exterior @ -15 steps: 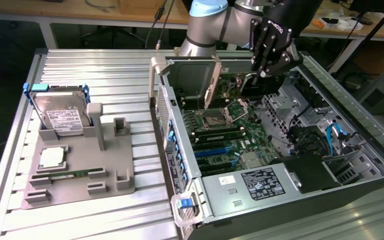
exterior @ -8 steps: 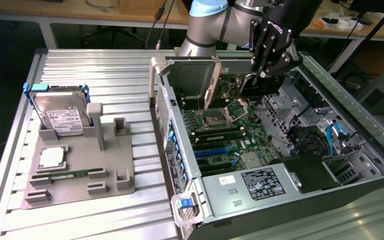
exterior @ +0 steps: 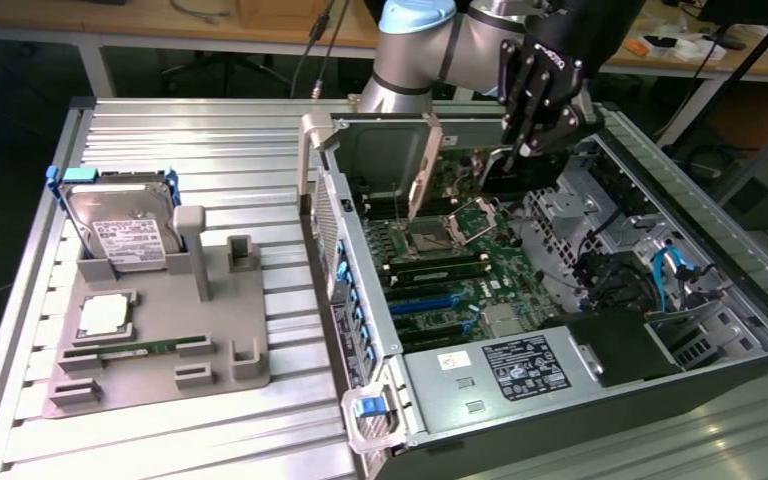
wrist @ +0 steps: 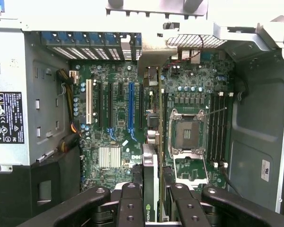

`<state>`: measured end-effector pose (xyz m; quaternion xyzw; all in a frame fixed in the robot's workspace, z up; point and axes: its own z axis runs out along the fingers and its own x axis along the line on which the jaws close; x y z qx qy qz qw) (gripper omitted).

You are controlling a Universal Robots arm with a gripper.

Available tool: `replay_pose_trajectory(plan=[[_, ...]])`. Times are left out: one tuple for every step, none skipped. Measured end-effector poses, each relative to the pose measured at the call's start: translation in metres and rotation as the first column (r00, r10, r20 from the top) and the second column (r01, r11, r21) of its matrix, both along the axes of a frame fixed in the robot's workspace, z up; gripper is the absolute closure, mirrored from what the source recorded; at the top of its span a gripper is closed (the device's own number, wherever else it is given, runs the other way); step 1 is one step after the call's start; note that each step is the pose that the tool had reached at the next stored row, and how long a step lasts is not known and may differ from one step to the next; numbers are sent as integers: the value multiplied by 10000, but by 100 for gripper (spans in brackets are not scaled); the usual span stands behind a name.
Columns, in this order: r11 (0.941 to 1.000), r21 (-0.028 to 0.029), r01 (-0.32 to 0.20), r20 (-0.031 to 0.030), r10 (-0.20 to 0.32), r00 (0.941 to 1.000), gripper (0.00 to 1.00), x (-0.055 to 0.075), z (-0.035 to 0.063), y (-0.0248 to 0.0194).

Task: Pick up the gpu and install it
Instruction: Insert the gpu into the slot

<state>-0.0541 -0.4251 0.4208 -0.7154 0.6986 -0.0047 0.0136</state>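
Note:
My gripper (exterior: 534, 150) is shut on the gpu (exterior: 502, 172) and holds it inside the open computer case (exterior: 704, 250), above the motherboard (exterior: 451, 270). Its long end bracket (exterior: 423, 170) hangs near the case's rear wall. In the wrist view the gpu (wrist: 150, 165) shows edge-on between my black fingers (wrist: 131, 201), with my gripper (wrist: 154, 194) clamped on its two faces. The card runs over the board between the blue slot (wrist: 130, 106) and the CPU socket (wrist: 185, 132). I cannot tell whether its lower edge touches a slot.
A grey fixture (exterior: 157, 370) at the exterior view's left carries a silver hard drive with blue rails (exterior: 117, 225), a CPU (exterior: 101, 315) and a green memory stick (exterior: 131, 350). The power supply (exterior: 504, 365) and cables (exterior: 664, 270) crowd the case's near end.

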Motion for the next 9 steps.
replay_pose_trajectory(plan=[[10000, 0, 0, 0, 0, 10000, 73, 0, -6, 0], [10000, -1, 0, 0, 0, 10000, 73, 0, -17, 0], [10000, 0, 0, 0, 0, 10000, 73, 0, -23, 0], [10000, -1, 0, -1, 0, 10000, 73, 0, -29, 0], [10000, -1, 0, 0, 0, 10000, 73, 0, -39, 0], [10000, -2, 0, 0, 0, 10000, 73, 0, -45, 0], [10000, -3, 0, 0, 0, 10000, 73, 0, -52, 0], [10000, -3, 0, 0, 0, 10000, 73, 0, -59, 0], [10000, -4, 0, 0, 0, 10000, 73, 0, -65, 0]])
